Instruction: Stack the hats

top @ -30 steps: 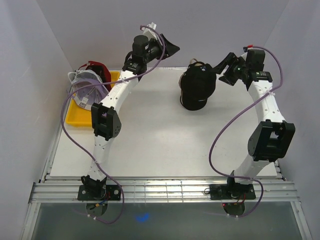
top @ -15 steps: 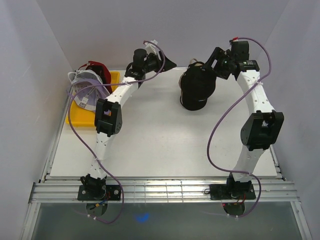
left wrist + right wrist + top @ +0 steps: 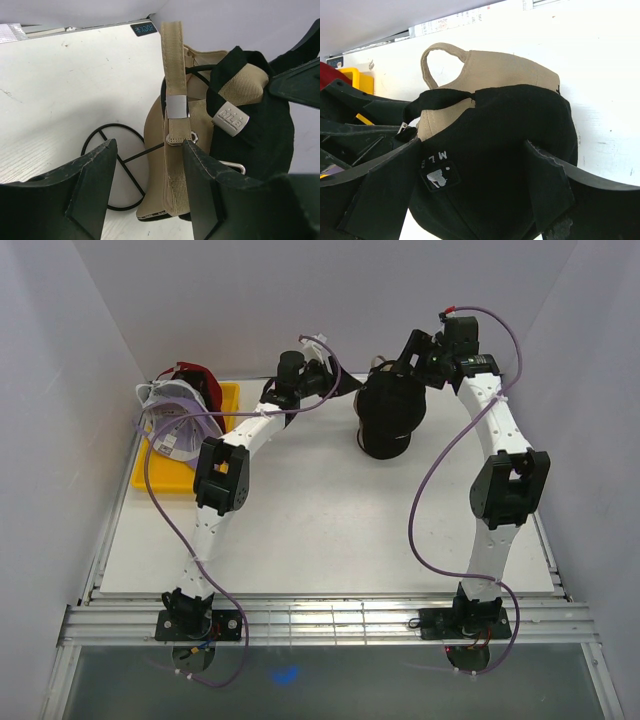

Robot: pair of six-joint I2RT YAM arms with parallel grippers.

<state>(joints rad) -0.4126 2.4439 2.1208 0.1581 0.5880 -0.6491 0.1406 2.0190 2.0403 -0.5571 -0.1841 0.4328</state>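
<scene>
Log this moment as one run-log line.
left gripper: open around tan strap | right gripper: open, straddling black cap | other hats: on yellow tray

Both arms rise from their bases at the near edge of the table (image 3: 300, 540) and reach to its far edge. The left arm (image 3: 225, 475) leans inward to the right and the right arm (image 3: 500, 470) arches inward to the left, so their wrists face each other near the middle of that edge. The left end effector (image 3: 345, 387) points right with its two fingers (image 3: 95, 185) spread well apart, and the right end effector (image 3: 400, 360) points left and slightly down, its fingers (image 3: 545, 180) likewise held wide.
</scene>
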